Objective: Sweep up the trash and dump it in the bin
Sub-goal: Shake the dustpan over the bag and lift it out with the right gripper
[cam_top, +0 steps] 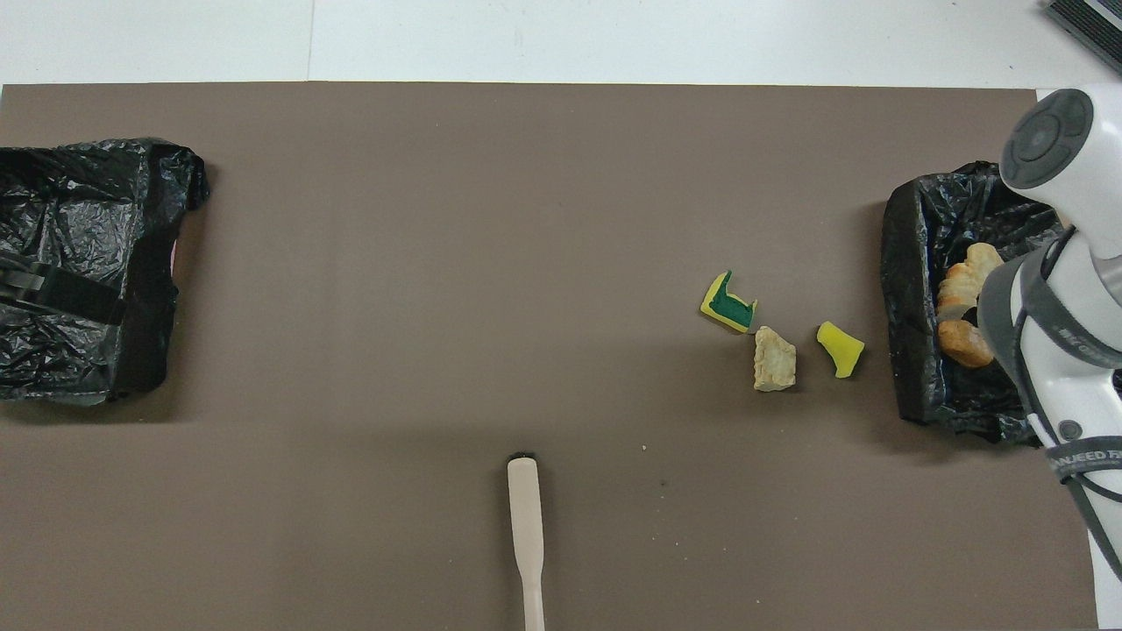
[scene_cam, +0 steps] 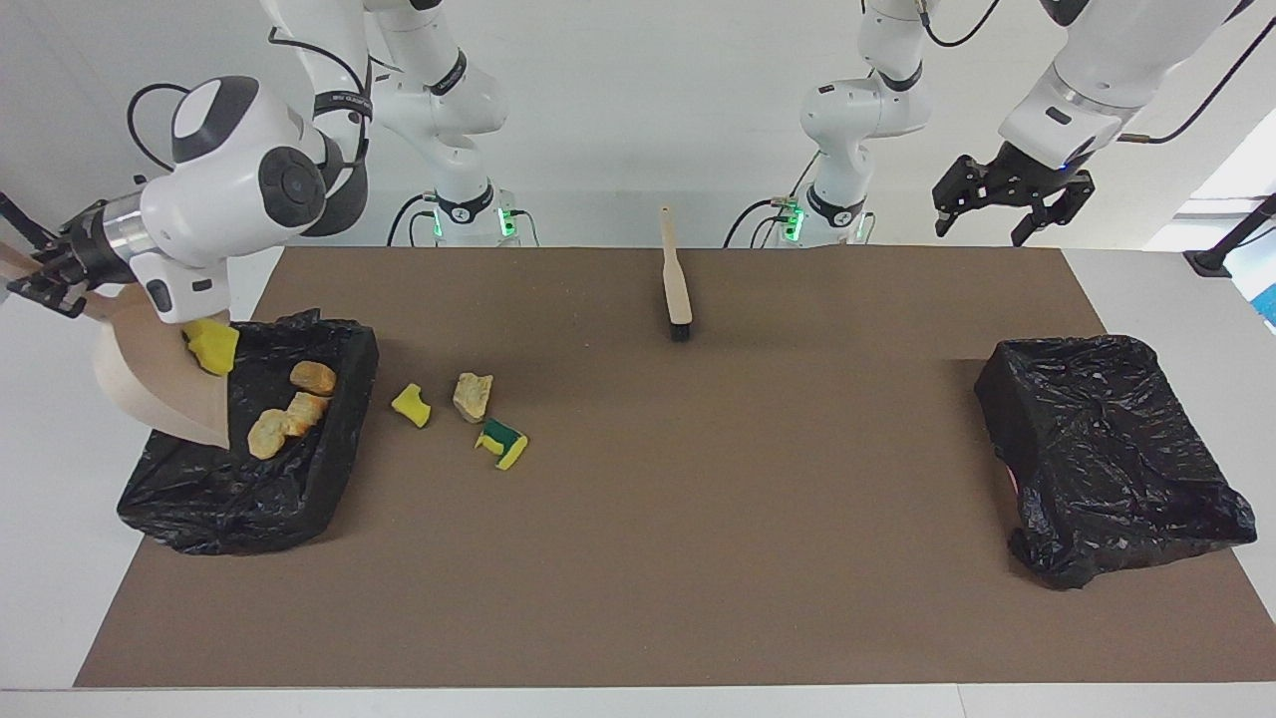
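The black-lined bin at the left arm's end of the brown table lies nearest, with nothing visible in it. At the right arm's end sits a second black-lined bin, and part of the trash is already in it: three tan chunks lie close together on the liner. Over this bin's rim the beige dustpan is tilted steeply, mouth down, with a yellow sponge piece at its upper edge, touching the pan. The right gripper is clamped on the dustpan's handle, out over the table's end. The rest of the trash lies on the table just beside this bin, toward the middle — a green-and-yellow sponge farthest from the robots, then a tan foam chunk and a small yellow scrap, all near one another but apart. Nearer the robots, about midway between the two arms, the brush lies flat, bristles pointing away from them. The left gripper waits in the air over the table at the left arm's end — fingers spread, holding nothing.
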